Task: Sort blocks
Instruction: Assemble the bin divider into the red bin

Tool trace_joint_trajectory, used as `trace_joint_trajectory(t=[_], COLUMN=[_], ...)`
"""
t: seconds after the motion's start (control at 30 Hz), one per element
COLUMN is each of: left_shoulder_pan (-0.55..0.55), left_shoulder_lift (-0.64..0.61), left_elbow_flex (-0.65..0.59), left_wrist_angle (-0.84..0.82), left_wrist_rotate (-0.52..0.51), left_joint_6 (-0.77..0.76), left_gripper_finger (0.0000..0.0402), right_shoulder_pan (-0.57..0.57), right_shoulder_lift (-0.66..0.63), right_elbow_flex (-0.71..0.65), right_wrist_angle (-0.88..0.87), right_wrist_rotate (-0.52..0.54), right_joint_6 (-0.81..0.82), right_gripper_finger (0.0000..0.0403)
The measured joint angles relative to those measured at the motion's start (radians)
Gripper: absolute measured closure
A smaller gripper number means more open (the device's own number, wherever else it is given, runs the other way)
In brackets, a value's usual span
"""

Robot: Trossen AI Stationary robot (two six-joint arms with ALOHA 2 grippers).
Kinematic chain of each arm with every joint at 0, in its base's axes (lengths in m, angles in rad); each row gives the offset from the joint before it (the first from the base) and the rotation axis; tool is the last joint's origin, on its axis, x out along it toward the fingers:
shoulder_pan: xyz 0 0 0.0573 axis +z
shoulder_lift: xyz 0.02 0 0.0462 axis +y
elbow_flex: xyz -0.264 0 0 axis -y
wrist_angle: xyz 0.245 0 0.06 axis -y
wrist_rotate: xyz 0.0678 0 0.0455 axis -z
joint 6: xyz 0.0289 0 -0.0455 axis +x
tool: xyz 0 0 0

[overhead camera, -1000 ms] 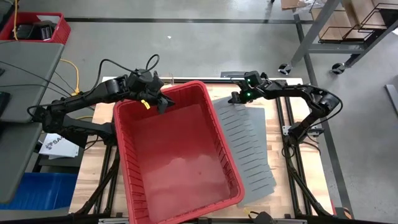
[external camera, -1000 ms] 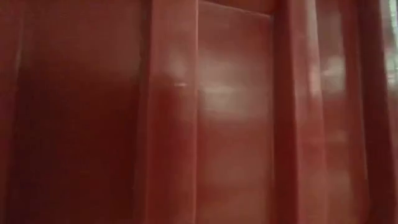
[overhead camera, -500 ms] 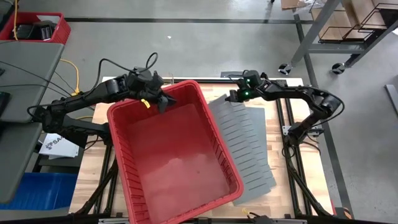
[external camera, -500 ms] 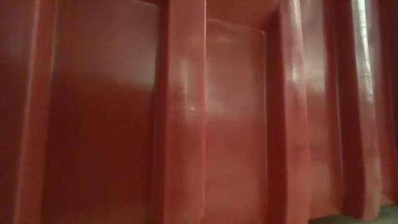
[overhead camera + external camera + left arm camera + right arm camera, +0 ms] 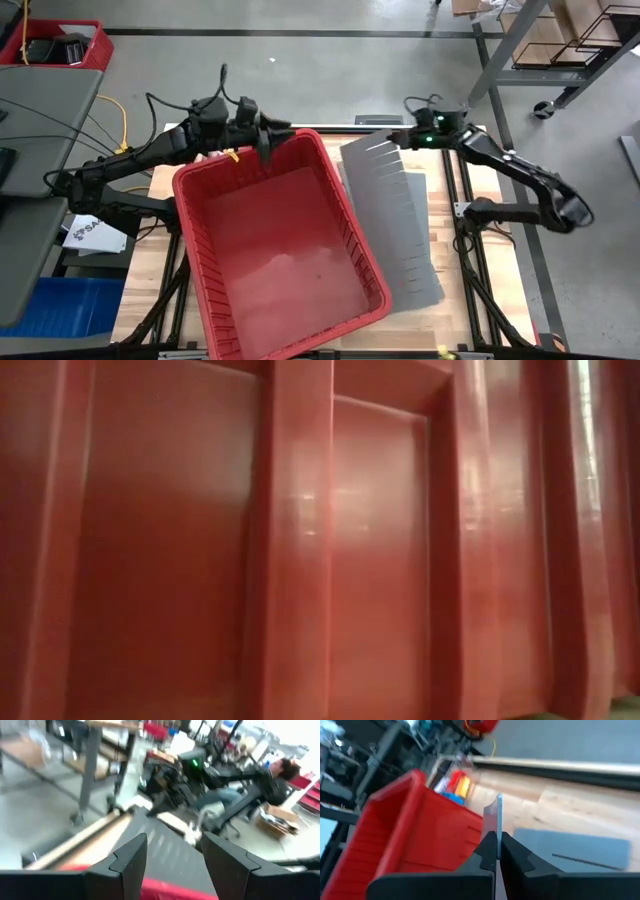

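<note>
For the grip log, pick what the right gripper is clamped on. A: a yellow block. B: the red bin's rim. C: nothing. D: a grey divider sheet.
D: in the right wrist view the right gripper is shut on the thin edge of a grey divider sheet, and the high view shows that gripper at the sheet's far corner, apart from the red bin.

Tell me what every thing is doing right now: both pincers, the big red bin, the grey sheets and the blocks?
right pincer: shut on the top grey sheet's edge.
top grey sheet: held by one edge.
lower grey sheet: lying flat beside the bin.
red bin: upright, nothing showing inside.
left pincer: at the bin's far rim.
blocks: a blurry coloured pile beyond the bin.
</note>
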Motion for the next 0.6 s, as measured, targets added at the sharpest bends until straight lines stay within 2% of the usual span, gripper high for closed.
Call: trace_joint_trajectory(t=[0.1,0.23,0.4,0.6], left_shoulder_pan=[0.03,0.064,0.09,0.118], left_shoulder_lift=[0.025,0.101,0.241,0.415], left_elbow_flex=[0.004,0.062,0.173,0.325], left_wrist_angle=[0.092,0.128,0.148,0.122], left_wrist_rotate=[0.019,0.075,0.164,0.292], left_joint_6=[0.018,0.021,0.039,0.055], left_gripper_finger=[0.0215,0.0215,0.0215,0.0214], right_shoulder_pan=[-0.016,-0.028,-0.025,-0.018], right_shoulder_lift=[-0.085,-0.153,-0.161,-0.154], right_elbow_flex=[0.0,0.036,0.144,0.296], right_wrist_angle=[-0.013,-0.037,-0.055,-0.185], right_wrist_rotate=[0.001,0.049,0.052,0.047], right_joint_6=[0.004,0.008,-0.007,-0.068], right_gripper_finger=[0.0402,0.0403,0.0403,0.0403])
